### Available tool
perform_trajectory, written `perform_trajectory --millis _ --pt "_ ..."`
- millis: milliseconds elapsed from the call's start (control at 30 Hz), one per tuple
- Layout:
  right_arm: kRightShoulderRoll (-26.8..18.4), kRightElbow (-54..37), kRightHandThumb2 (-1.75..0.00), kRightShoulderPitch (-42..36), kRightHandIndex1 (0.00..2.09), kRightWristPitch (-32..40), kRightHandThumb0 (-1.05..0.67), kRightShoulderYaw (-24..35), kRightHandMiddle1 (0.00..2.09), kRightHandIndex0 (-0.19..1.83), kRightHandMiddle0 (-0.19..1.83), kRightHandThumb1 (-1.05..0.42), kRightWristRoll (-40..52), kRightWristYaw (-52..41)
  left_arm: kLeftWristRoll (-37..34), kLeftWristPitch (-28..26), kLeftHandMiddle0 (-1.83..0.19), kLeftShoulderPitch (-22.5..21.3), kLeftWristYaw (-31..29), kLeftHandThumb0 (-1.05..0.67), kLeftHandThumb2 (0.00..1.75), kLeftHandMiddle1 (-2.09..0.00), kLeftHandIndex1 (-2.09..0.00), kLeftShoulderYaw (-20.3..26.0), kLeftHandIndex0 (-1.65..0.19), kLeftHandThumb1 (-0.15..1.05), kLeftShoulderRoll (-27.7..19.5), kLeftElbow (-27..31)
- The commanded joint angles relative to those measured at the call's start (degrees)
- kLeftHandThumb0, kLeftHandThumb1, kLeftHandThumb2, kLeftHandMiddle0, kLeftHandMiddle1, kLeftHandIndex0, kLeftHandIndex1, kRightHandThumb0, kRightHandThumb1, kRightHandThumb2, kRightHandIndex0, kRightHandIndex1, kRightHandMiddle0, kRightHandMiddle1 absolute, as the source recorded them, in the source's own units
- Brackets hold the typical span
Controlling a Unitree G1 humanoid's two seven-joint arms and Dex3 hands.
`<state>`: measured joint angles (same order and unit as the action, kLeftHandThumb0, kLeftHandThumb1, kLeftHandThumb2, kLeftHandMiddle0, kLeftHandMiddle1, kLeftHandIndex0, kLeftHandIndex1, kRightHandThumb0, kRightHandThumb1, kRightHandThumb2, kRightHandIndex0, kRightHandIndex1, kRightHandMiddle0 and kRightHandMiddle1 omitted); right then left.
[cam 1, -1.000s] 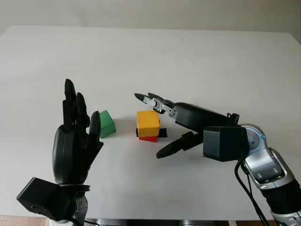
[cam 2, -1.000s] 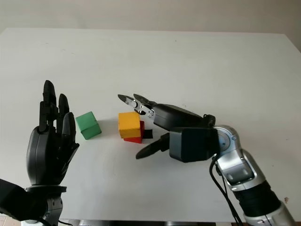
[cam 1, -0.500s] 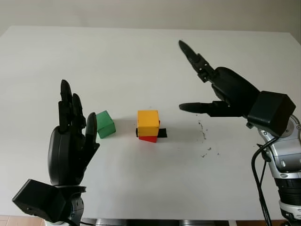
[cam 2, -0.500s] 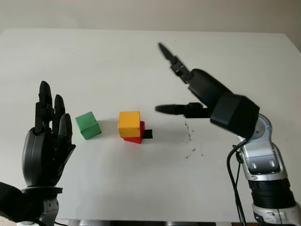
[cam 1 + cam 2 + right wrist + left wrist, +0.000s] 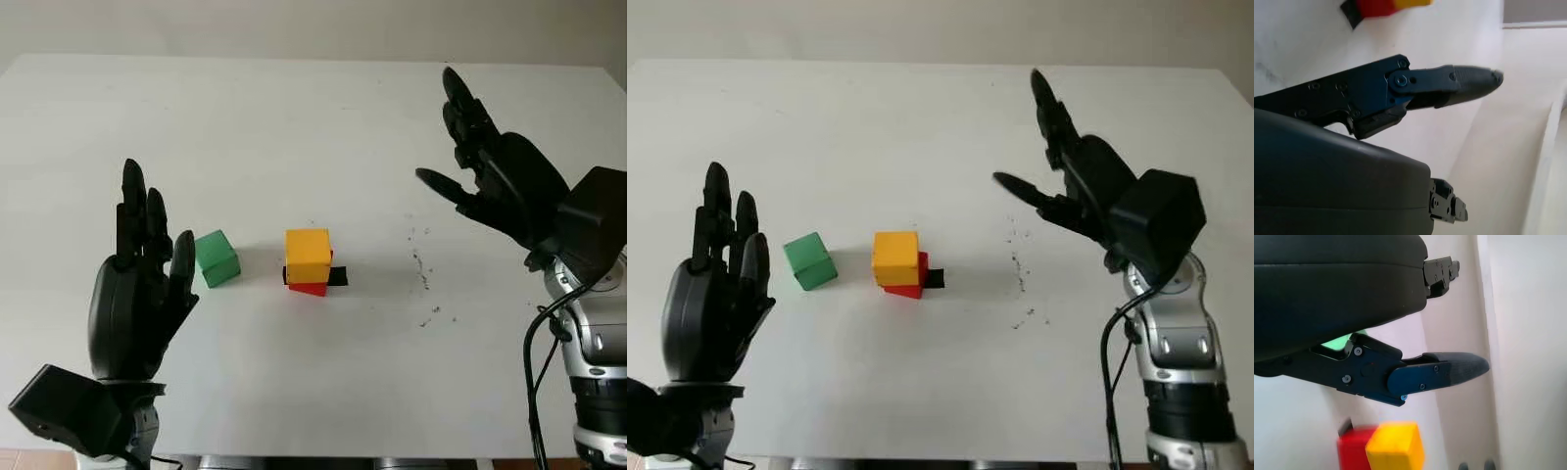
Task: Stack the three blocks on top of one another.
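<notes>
Blocks mid-table: yellow block point(image 5: 308, 255) sits on red block point(image 5: 310, 287), roughly squared but the red pokes out a bit on the near side, with a small black marker point(image 5: 337, 277) on the table just beside the base. Two of three stacked. Green block point(image 5: 217, 258) lies loose on the table point(image 5: 294, 127), just left of the stack, not touching it.

Left hand point(image 5: 137, 294) open, holding nothing, raised near the front-left, close to the green block — likely placed for the next pick since it's the nearer hand. Right hand point(image 5: 500, 176) open, empty, lifted well off to the right of the stack, apart from it, so it won't knock the pair.

Room: gap between green block and stack is narrow, so a grasp from the stack side risks bumping the yellow block; the green block's outer and far sides are free. Table edges well away from all blocks; plenty of bare surface around.
</notes>
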<state>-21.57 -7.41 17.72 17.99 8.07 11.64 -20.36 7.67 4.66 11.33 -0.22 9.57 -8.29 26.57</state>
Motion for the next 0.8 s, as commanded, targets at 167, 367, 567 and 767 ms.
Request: perform_trajectory --millis 167,367,567,767 --pt "7.26 -2.99 -0.55 -4.69 0.0 0.36 -0.7 0.83 0.0 -0.19 -0.19 -1.05 4.21 4.09 24.01 -11.94 -0.03 -0.69 -5.81 -0.64 0.25 -0.03 -0.05 4.16 -0.08 1.05 -12.07 12.24" --pt "10.51 -3.54 -0.61 -6.48 0.0 -0.17 -0.71 0.44 0.0 -0.19 -0.19 -1.05 4.91 6.31 39.58 -20.93 0.06 -4.03 -17.08 -0.73 0.19 -0.04 -0.05 1.89 -0.06 1.05 -17.63 16.82" --pt "12.85 -4.36 -0.62 -8.09 0.0 -2.58 -0.72 -0.68 0.0 -0.19 -0.19 -1.05 3.36 8.93 48.63 -21.67 0.08 -7.39 -23.54 -0.78 0.21 -0.05 -0.05 -0.94 -0.03 1.05 -20.56 15.36" --pt "12.88 -4.11 -0.67 -9.89 0.0 -9.04 -0.77 -3.37 0.0 -0.19 -0.19 -1.05 -1.11 9.23 53.21 -20.96 0.13 -9.78 -27.26 -0.83 0.28 -0.04 -0.04 -3.92 0.0 1.05 -21.39 12.6"
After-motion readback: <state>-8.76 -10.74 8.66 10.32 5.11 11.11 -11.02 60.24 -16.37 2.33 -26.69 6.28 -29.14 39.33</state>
